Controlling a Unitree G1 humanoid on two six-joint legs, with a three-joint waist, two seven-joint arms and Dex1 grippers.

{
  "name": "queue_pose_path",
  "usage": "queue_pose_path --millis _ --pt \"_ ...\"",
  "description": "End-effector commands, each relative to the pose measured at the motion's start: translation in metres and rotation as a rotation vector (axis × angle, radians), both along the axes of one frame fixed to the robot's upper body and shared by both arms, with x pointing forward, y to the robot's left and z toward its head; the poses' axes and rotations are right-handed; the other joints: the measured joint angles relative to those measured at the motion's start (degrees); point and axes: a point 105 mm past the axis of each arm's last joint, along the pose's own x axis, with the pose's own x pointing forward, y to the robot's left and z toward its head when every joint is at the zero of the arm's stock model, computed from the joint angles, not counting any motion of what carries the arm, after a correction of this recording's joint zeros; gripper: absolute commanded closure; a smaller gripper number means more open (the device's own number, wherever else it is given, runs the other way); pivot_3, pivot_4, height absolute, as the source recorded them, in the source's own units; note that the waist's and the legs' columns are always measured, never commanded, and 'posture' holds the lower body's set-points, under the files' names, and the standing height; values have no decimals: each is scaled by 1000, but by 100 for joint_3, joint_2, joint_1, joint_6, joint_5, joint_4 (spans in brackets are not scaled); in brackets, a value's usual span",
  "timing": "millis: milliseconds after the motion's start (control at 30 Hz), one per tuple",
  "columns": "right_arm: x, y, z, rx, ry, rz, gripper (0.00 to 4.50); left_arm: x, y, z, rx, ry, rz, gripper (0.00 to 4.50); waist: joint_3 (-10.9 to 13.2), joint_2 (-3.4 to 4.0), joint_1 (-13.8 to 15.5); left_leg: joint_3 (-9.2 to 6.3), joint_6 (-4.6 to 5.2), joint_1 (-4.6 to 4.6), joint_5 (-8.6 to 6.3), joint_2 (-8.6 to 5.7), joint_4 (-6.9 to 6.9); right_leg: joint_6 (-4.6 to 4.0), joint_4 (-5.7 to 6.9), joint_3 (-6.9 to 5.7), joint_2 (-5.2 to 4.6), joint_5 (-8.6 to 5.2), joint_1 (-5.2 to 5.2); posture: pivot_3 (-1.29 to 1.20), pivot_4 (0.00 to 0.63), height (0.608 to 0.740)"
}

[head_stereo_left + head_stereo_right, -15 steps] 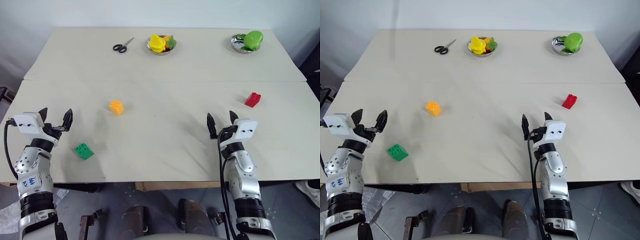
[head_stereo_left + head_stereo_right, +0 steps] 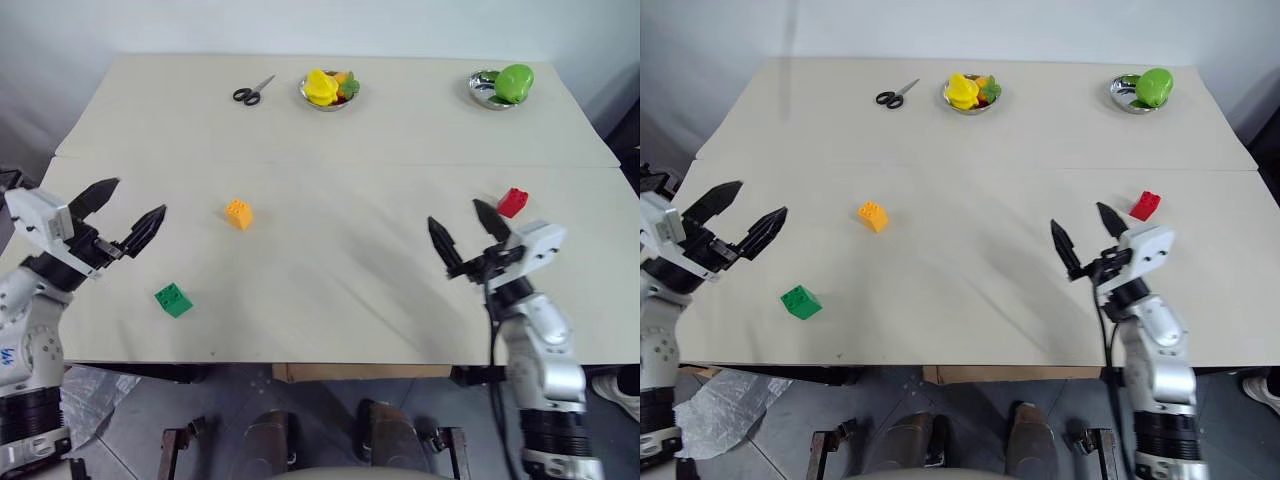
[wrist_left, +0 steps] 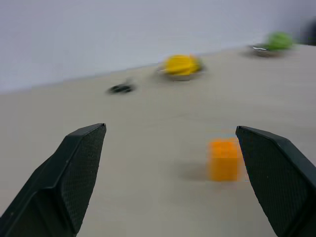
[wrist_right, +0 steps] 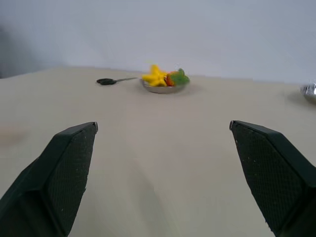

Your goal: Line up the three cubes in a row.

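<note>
yellow fruit (image 2: 320, 86) in bowl (image 2: 325, 102), green fruit (image 2: 515, 81) in bowl (image 2: 482, 92)

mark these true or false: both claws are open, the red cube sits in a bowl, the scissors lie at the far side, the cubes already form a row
1. Both claws, left claw and right claw, are open: true.
2. The red cube sits in a bowl: false, it lies on the table.
3. The scissors lie at the far side: true.
4. The cubes already form a row: false, the orange cube, green cube and red one are scattered apart.
</note>
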Motion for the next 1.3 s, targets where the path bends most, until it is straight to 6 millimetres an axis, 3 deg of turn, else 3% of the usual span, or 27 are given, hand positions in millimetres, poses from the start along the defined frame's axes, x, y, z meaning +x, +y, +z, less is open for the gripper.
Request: queue_pose_path --millis 33,100,233,333,433,567,667,800,1100,1300 --pt "-21 -41 9 -45 22 -51 0 -12 -40 -7 104 84 -257 16 0 0 40 2 0 0 -2 0 -1 0 -2 0 0 0 -1 0 150 740" --pt "-27 -56 6 -68 53 -83 0 -14 -48 -8 129 102 -314 16 1 0 82 9 1 -3 -4 1 -3 0 -4 0 3 0 -7 0 150 740" --pt "-48 -95 -26 -171 206 -146 0 -18 -73 -17 214 126 -438 16 1 -1 95 28 -1 -2 -5 9 -3 0 -12 1 11 0 -8 0 150 740" --pt "-51 -116 -38 -151 251 -200 0 -23 -86 -21 197 144 -513 16 1 -1 79 38 1 3 -6 9 -3 2 -12 11 11 1 -8 0 150 740" --pt "-36 -122 -37 -154 273 -231 0 -25 -94 -26 210 162 -567 16 2 1 44 49 1 10 -6 15 3 4 -9 19 12 2 -9 0 150 740" --pt "4 -114 -3 -57 209 -281 0 -21 -101 -27 224 146 -576 16 4 5 -45 50 0 7 -5 20 23 6 3 26 12 4 -11 0 150 740" --pt "39 -106 6 -27 280 -372 0 -16 -106 -29 239 119 -560 16 3 5 -39 43 -5 5 -3 26 21 3 8 22 16 3 -14 0 150 740" --pt "70 -99 13 15 327 -477 0 -17 -112 -33 238 125 -575 16 4 6 -45 43 -4 -3 -3 22 21 3 7 21 14 3 -19 0 150 740" --pt "111 -107 13 21 326 -738 0 -15 -116 -36 274 106 -571 16 4 6 -56 41 1 -17 -5 11 19 4 0 15 13 3 -20 0 150 740" --pt "124 -95 -1 37 370 -740 0 -16 -118 -34 268 92 -556 16 4 6 -70 42 1 -17 -5 13 16 4 -1 13 15 3 -21 0 150 740"
